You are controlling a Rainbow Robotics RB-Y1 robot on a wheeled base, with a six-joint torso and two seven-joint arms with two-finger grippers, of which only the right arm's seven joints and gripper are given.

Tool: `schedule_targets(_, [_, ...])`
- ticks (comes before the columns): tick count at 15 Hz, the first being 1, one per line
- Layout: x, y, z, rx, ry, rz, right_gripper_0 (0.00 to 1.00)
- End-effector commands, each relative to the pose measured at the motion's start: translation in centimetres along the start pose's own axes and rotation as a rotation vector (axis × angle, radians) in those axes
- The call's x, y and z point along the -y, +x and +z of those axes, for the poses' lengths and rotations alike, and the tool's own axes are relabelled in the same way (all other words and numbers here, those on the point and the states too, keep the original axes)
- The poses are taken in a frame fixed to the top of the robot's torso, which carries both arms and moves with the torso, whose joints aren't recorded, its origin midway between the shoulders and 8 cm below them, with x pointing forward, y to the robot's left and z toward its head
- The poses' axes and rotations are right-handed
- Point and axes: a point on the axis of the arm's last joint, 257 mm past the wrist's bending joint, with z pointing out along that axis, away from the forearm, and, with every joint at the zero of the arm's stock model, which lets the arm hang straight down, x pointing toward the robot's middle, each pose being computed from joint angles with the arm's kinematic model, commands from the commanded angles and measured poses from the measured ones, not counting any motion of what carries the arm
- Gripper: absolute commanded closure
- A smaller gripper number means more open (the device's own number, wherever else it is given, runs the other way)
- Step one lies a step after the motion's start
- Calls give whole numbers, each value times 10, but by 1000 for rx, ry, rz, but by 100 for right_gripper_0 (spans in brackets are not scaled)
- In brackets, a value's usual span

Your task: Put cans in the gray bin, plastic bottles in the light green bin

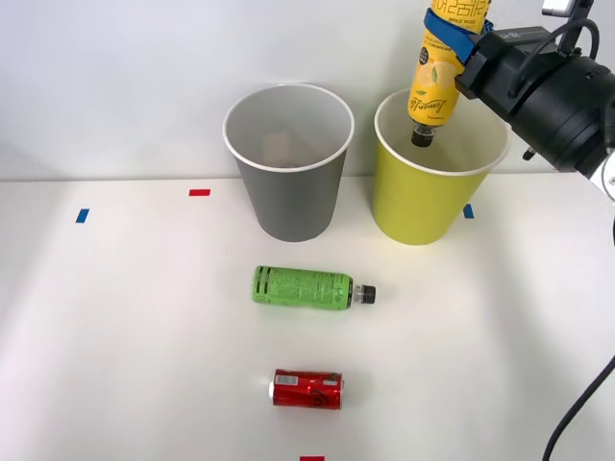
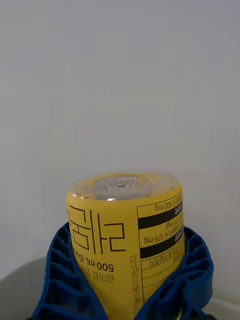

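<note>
Front view: two cup-shaped bins are set side by side at the back of the white table [image 1: 115,336], the gray bin [image 1: 288,182] on the left and the light green bin [image 1: 428,197] on the right, open mouths up to receive drops. The yellow bottle [image 1: 434,82] is held cap-down over the light green bin by the right gripper [image 1: 459,34], its jaws clamped around the body, apparently poised for release. The green bottle [image 1: 306,287] and, nearer the robot, the red can [image 1: 307,389] lie on their sides, unsorted. On the yellow label, "500 mL" and "500 mg" can be read in the wrist view.
</note>
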Motion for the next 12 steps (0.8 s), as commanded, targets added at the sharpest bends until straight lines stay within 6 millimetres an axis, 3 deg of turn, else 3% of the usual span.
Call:
schedule_targets(1, [16,11,16,-4,51,7,100])
schedule_targets(7, [26,9,24,17,80,13,100])
schedule_targets(8, [26,10,24,18,80,15,62])
schedule_targets(9, [26,9,23,20,80,23,14])
schedule_targets(10, [26,10,23,19,77,30,0])
schedule_targets(12, [24,8,22,24,63,46,0])
